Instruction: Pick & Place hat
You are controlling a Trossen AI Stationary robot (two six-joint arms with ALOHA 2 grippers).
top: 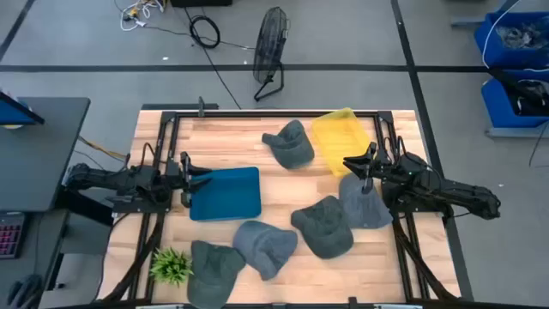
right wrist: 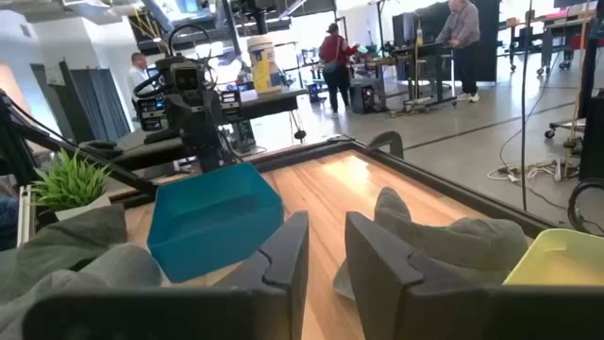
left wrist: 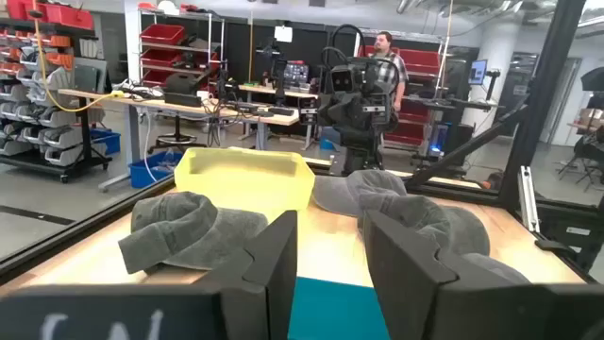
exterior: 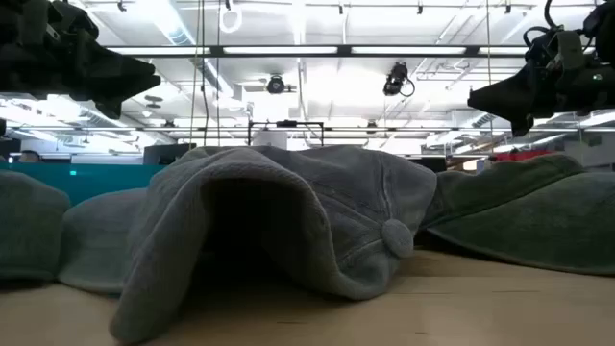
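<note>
Several caps lie flat on the wooden table. A dark grey one (top: 288,144) lies near the far edge, and a light grey one (top: 364,202) sits at the right, below my right gripper. A dark one (top: 324,227), a blue-grey one (top: 264,247) and a green-grey one (top: 213,269) lie toward the near edge. A blue bin (top: 225,194) and a yellow bin (top: 340,137) stand on the table. My left gripper (top: 190,179) (left wrist: 330,227) hovers open at the blue bin's left edge. My right gripper (top: 354,163) (right wrist: 326,227) hovers narrowly open between the yellow bin and the light grey cap.
A small green plant (top: 171,265) stands at the near left corner. The black frame rails (top: 257,113) run along the table's far and side edges. A strip of bare wood (top: 232,137) lies left of the dark grey cap. People stand in the room beyond the table.
</note>
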